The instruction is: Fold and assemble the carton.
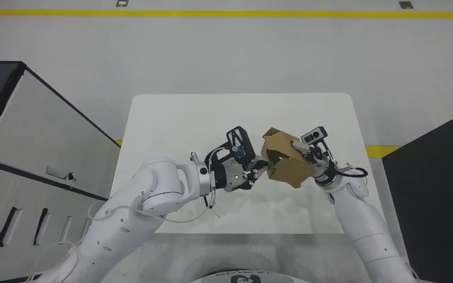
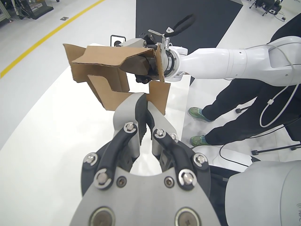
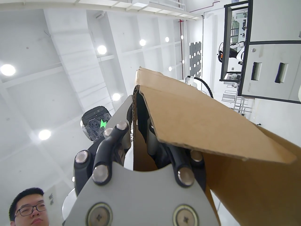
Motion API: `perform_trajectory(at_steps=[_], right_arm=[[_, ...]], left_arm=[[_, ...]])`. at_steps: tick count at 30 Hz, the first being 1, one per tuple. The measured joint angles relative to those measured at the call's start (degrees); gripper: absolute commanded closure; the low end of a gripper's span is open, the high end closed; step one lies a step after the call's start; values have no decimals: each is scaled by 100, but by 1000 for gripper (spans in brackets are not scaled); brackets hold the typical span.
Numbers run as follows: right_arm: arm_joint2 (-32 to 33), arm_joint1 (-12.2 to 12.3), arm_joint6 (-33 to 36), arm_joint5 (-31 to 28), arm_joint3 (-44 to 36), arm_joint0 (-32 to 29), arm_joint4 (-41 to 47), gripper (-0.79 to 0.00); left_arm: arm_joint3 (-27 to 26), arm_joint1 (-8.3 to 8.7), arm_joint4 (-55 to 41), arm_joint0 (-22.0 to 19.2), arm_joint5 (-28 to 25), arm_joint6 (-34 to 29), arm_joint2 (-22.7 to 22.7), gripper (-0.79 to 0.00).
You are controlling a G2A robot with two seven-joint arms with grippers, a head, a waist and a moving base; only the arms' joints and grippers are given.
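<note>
- Two arms meet above the near half of the white worktop (image 1: 212, 127), a little toward the robot's right.
- Left end effector (image 2: 144, 103): its fingers are shut, tips against the lower edge of a loose flap of the carton (image 1: 284, 161). The black pads are together at the tips with no cardboard between them.
- Right end effector (image 3: 138, 109): it is clamped on a side wall of the carton, one finger inside the box and one outside, with the corrugated edge running between them.
- The carton is brown, half-opened and tilted, held clear of the worktop by the right end effector. Several flaps stick out unfolded.
- A dark-framed cabinet (image 1: 42, 134) stands off the worktop's left side.
- Beyond the worktop's far edge lies pale floor crossed by a yellow line (image 1: 226, 13).
</note>
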Motion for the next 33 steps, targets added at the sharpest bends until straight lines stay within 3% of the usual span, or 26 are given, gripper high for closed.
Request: perform_trajectory(at_steps=[21,33], right_arm=[[180,3,506,-17,-140,-165,281,0],[282,-10,73,-167,-123,-219,244,0]], left_arm=[[-69,12,-38,7,-46,-43,-10,0],[-94,29,11,60,149,15,-160,0]])
